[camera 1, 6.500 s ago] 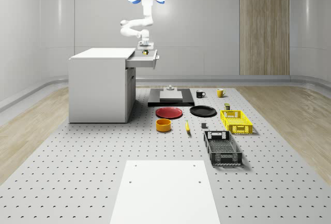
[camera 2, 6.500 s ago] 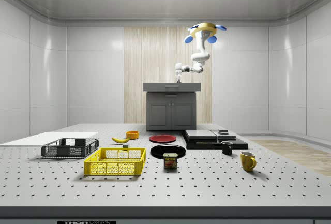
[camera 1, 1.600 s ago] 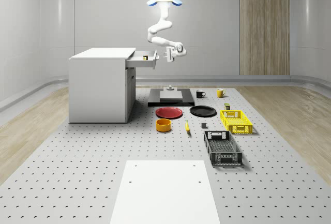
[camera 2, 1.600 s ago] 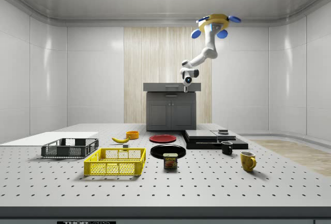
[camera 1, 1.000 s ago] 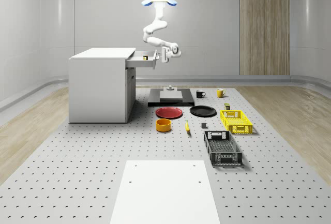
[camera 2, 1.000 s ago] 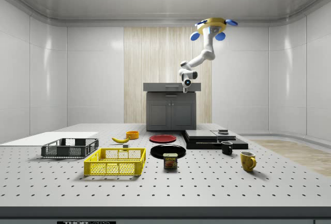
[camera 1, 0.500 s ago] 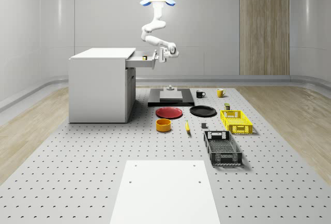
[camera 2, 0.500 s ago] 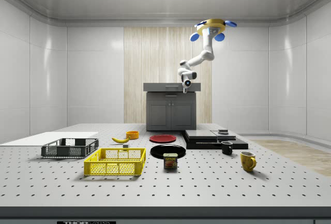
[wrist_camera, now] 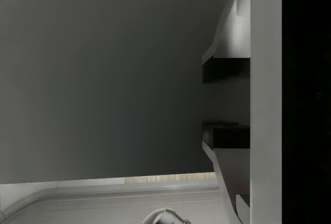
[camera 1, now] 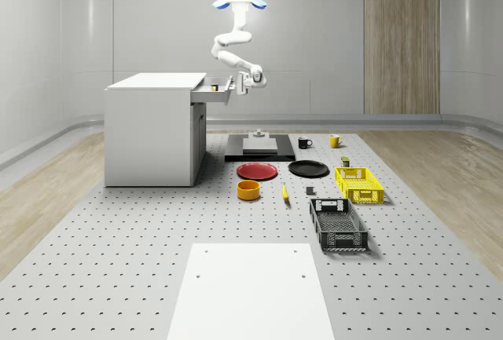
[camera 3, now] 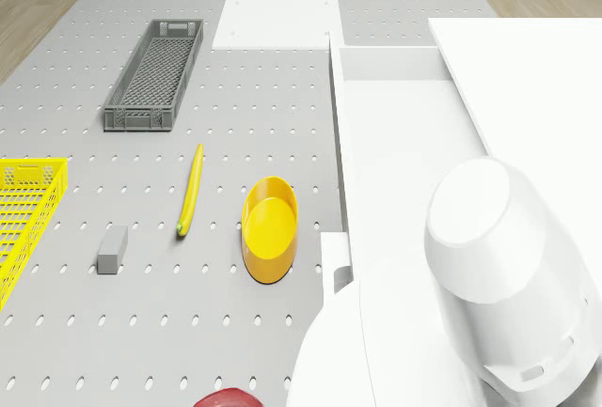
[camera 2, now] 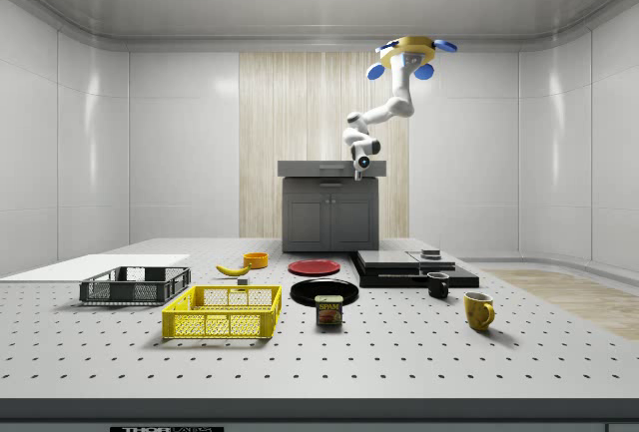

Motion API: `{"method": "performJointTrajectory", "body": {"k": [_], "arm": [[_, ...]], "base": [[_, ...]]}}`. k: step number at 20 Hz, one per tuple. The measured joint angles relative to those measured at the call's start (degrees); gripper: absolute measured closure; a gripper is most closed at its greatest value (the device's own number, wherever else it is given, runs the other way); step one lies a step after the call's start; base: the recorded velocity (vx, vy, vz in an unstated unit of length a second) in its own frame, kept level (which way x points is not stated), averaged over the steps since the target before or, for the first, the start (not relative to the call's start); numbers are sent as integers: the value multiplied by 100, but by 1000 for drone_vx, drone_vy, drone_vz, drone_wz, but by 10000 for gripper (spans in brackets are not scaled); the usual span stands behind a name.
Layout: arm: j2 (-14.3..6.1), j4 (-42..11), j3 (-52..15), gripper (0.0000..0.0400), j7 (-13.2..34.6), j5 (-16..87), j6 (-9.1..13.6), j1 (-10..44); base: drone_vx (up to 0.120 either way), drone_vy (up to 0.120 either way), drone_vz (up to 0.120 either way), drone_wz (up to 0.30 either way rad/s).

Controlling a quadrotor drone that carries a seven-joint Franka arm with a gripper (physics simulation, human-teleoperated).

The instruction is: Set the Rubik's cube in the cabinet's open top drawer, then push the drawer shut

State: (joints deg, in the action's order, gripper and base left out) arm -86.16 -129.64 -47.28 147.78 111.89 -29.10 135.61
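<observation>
The white cabinet [camera 1: 153, 128] stands at the whole-scene view's left, its top drawer [camera 1: 218, 91] still partly out. The Rubik's cube [camera 1: 214, 86] lies inside the drawer as a small yellow-and-dark shape. My drone [camera 1: 242, 1] hovers high beside the cabinet, above and just outside the drawer front. The arm bends down and holds the partly open gripper [camera 1: 236, 84] flat against the drawer front, with nothing held. In the side view the drone [camera 2: 405, 51] hangs well above the cabinet and the gripper [camera 2: 357, 165] is at the drawer front. The wrist view faces the shaded grey drawer front [wrist_camera: 103, 89] at close range.
On the perforated table lie a red plate [camera 1: 257, 170], black plate [camera 1: 308, 169], yellow bowl [camera 1: 248, 190], banana [camera 1: 284, 192], yellow crate [camera 1: 358, 184] and grey crate [camera 1: 338, 224]. A black platform [camera 1: 259, 150] and two mugs sit further back. A white board [camera 1: 251, 289] lies in front.
The gripper has moved toward the cabinet, and the drawer front has slid partway in with it. The drone has stayed in place. The cube stays in the drawer.
</observation>
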Motion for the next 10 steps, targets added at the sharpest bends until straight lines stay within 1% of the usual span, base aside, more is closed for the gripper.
{"method": "performJointTrajectory", "body": {"k": [2, 4, 7, 10], "arm": [[-173, -60, 70, 295, -233, 118, -134, -82], [-285, -197, 236, 295, 107, 19, -271, -114], [-539, -265, 327, 295, -284, 224, -468, -236], [-736, -338, 419, 295, -616, 491, -622, -414]], "base": [[0, 0, 0, 0], [0, 0, 0, 0], [0, 0, 0, 0], [0, 0, 0, 0]]}}
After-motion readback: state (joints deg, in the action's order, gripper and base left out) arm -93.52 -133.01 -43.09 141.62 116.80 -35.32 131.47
